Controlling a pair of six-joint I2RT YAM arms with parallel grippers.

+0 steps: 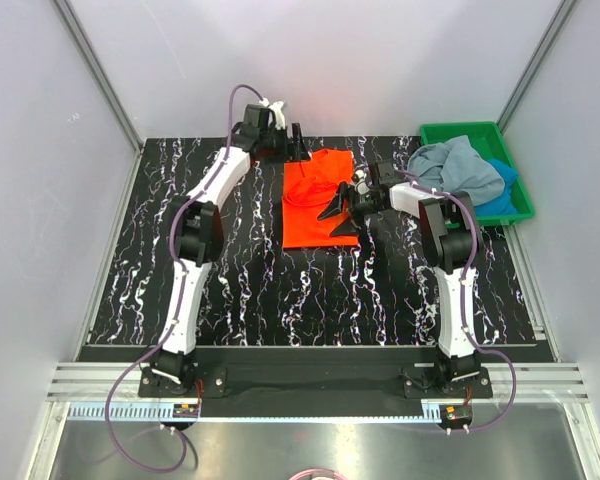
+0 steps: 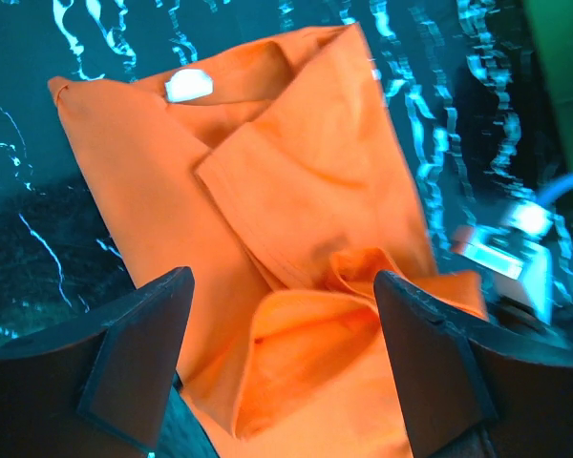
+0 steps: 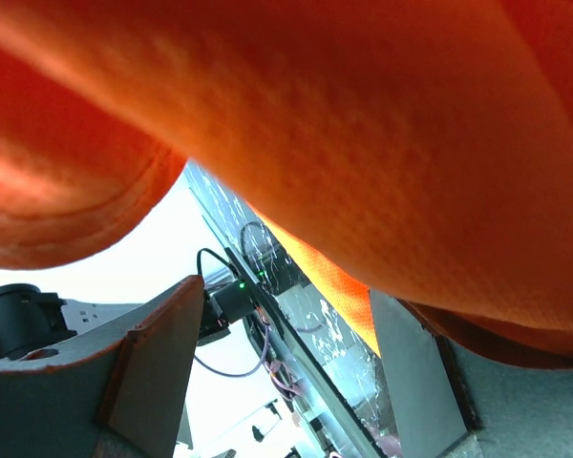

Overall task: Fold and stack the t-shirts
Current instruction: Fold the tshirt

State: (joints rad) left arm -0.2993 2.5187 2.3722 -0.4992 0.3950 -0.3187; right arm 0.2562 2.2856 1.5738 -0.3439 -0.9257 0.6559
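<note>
Orange cloth hung almost against the right wrist's lens, so close that its weave showed; the right claw lay over the orange t-shirt (image 3: 363, 114), its jaws standing apart with nothing pinched between them. From above, the shirt lay at the middle of the counter (image 1: 230, 280) towards the back, already narrowed to a long strip with a loose hump on its right side, where that claw reached in low and sideways from a bent elbow. The left arm stretched far forward; the left claw (image 2: 286, 363) hovered over the shirt's far end, released too, the white label (image 2: 186, 84) plain beyond it. I judged the fabric light, limp and apt to slide or bunch; it would want taking by a hem or folded edge, both layers pinched together. The grey-blue shirt (image 1: 455, 165) and the bright blue shirt (image 1: 500, 185) sat heaped in the green tray (image 1: 435, 132), well apart at the right.
</note>
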